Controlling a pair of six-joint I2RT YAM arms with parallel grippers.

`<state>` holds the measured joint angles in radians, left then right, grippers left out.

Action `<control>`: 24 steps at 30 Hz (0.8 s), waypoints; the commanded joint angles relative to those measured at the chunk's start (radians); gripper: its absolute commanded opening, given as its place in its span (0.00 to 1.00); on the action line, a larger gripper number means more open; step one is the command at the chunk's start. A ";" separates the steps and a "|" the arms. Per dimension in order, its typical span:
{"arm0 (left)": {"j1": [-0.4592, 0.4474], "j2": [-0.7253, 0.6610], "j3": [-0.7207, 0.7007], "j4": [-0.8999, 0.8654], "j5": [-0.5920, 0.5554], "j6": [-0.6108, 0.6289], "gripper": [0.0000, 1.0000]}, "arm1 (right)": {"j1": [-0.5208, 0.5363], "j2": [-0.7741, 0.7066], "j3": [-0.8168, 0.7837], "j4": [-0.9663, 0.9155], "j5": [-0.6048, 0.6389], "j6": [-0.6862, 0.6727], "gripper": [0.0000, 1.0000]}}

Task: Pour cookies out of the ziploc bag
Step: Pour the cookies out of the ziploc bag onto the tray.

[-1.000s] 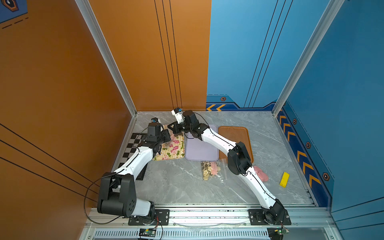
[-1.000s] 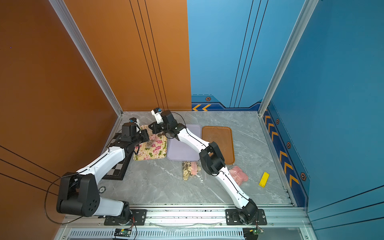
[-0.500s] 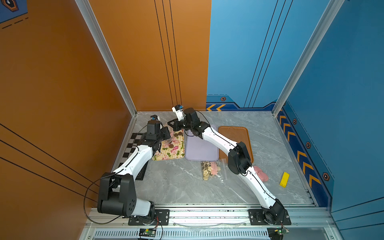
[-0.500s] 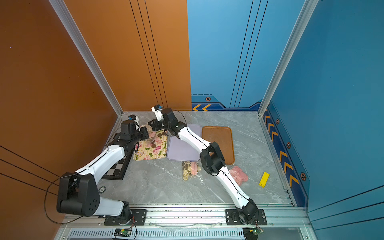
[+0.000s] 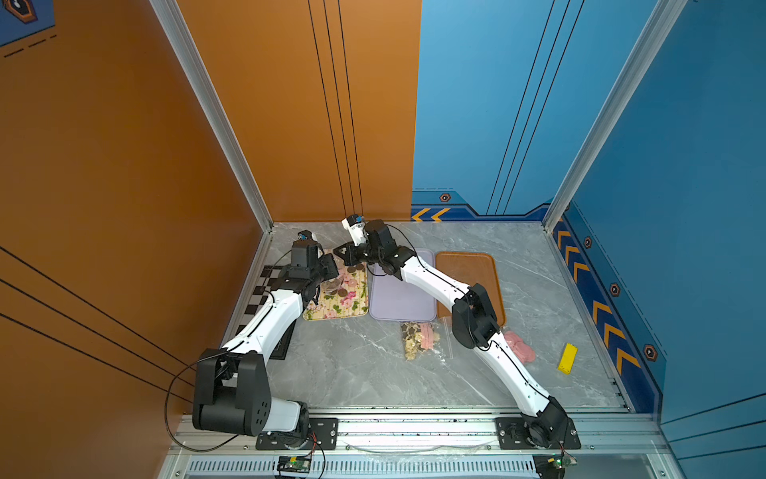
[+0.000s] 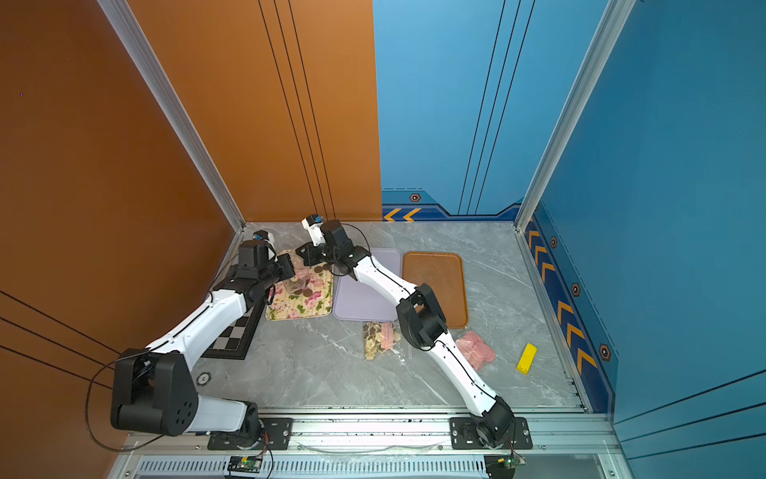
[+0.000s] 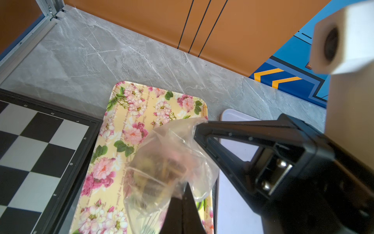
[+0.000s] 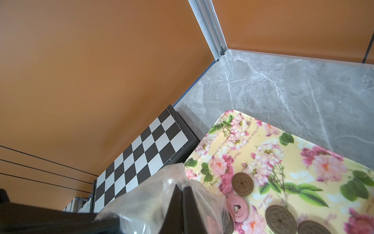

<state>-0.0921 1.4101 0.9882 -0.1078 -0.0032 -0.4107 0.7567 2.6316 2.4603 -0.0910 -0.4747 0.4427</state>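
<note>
A clear ziploc bag hangs over the far end of a floral tray, pinched from two sides. My left gripper is shut on one edge of the bag. The right gripper is shut on the opposite edge; its tip also shows in the left wrist view. Blurred brown and yellow cookies still sit inside the bag. Brown and pink round cookies lie loose on the tray beside the bag. In both top views the loose cookies lie just in front of the two grippers.
A chessboard lies left of the floral tray, under the left arm. A purple tray and a brown tray lie to its right. Another cookie bag, a bag of pink discs and a yellow block rest on the marble table.
The left gripper has risen slightly and the right gripper has hardly moved, with the bag between them. Brown and pink cookies now show on the floral tray's far end.
</note>
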 commanded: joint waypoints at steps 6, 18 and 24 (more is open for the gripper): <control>0.000 -0.012 -0.039 0.045 -0.019 0.013 0.00 | 0.011 -0.017 0.046 -0.071 0.082 -0.054 0.00; -0.004 -0.036 -0.061 0.114 0.045 0.025 0.00 | 0.021 -0.035 0.057 -0.086 0.084 -0.076 0.00; -0.003 -0.039 -0.072 0.125 0.036 0.033 0.00 | 0.013 -0.041 0.048 -0.053 0.063 -0.046 0.00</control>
<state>-0.0917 1.4021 0.9321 -0.0174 0.0235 -0.3962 0.7723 2.6316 2.4882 -0.1486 -0.4149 0.3931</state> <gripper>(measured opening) 0.044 0.047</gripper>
